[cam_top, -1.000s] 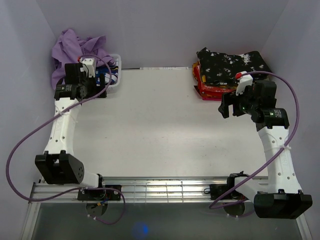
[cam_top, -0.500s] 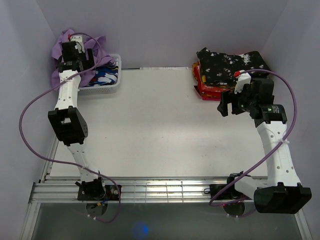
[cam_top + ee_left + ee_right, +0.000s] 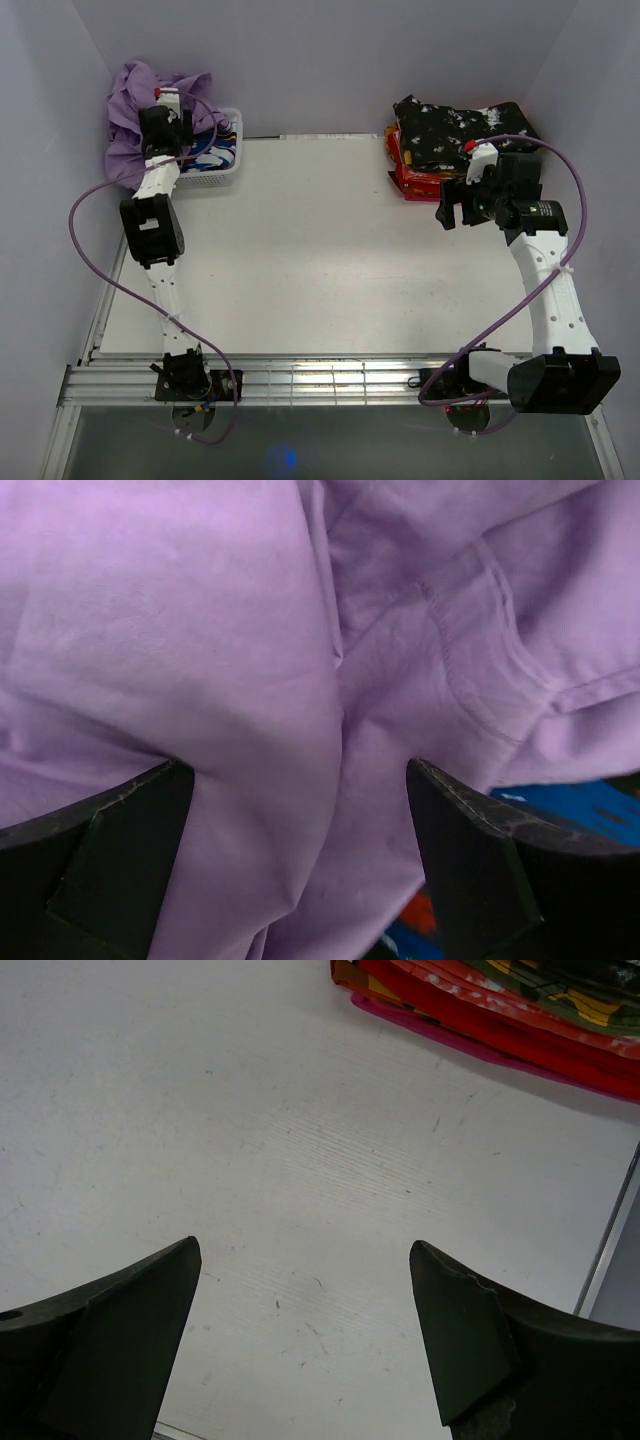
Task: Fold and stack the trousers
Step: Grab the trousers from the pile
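Purple trousers (image 3: 240, 660) spill from the far-left basket (image 3: 224, 170), so my left claw (image 3: 300, 820) hangs spread over them for a grab. Right claw (image 3: 305, 1300) spread, empty.

Basket (image 3: 222, 172) half hidden by purple trousers (image 3: 128, 95), folded stack (image 3: 520, 1035) cropped at top
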Controlling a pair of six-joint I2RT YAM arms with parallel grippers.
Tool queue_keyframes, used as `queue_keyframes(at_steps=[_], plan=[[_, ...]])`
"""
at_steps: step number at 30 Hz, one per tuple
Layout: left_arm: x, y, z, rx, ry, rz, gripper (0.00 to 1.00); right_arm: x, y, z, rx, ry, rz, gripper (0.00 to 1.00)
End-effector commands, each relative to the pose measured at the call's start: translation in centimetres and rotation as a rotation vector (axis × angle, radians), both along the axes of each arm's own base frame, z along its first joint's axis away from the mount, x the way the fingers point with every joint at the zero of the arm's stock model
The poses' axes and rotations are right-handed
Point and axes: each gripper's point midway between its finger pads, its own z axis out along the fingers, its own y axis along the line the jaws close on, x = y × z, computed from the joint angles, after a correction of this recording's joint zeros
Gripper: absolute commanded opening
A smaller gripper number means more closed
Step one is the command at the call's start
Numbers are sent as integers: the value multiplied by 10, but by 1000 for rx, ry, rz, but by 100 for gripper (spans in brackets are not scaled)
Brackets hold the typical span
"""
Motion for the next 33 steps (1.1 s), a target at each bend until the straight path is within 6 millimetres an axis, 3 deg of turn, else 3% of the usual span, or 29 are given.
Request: queue_keyframes(at_steps=[1,2,3,4,5,6,9,11,15,16,17,18,19,21,22,23,24,25,26,27,28,29,30,32,33], plan=[[22,9,56,88,-216,-20,98,9,-5,14,-26,-54,-12,90],[29,10,39,97,-207,-22,98,10,-5,13,-31,-50,-11,90],[32,16,38,116,-218,-7,98,10,-6,13,-34,-48,-10,90],[36,18,37,119,-240,-1,97,11,-7,11,-38,-41,-12,90],[41,24,52,118,-281,8,93,11,-7,10,-41,-39,-12,90],[47,23,36,93,-278,-5,89,12,-7,11,-44,-41,-12,90],[48,32,48,71,-346,2,65,16,-7,9,-46,-34,-12,90],[46,39,66,50,-419,23,44,19,-8,11,-46,-38,-14,90],[41,32,116,57,-536,-15,16,21,-5,11,-35,-40,-7,90],[35,28,142,61,-581,-27,11,21,-4,11,-27,-42,-4,90],[31,25,156,56,-604,-39,6,21,-3,12,-22,-42,-2,90],[28,24,163,47,-613,-41,0,21,-1,14,-12,-45,4,90],[15,19,195,42,-658,-49,0,21,0,15,-2,-44,2,90],[2,9,219,4,-687,-84,0,20,3,18,16,-48,7,90],[-3,6,213,-22,-666,-94,0,19,6,20,26,-51,18,90],[-25,-1,253,-30,-720,-112,0,18,7,21,32,-53,23,90],[-33,-14,265,-55,-730,-181,0,18,8,22,36,-58,27,90],[-39,-22,259,-91,-711,-204,0,17,10,26,42,-68,36,90],[-50,-29,271,-105,-724,-227,0,17,10,28,41,-78,40,90],[-75,-43,307,-122,-772,-282,0,16,11,27,44,-82,48,90],[-85,-51,316,-131,-779,-313,0,16,12,33,46,-108,52,90],[-93,-58,313,-152,-761,-340,0,16,13,35,47,-118,56,90],[-118,-70,342,-151,-802,-375,0,16,14,36,48,-127,65,90],[-138,-90,348,-195,-789,-458,0,15,16,42,55,-153,83,90],[-162,-100,372,-194,-820,-493,0,15,18,43,59,-159,89,90]])
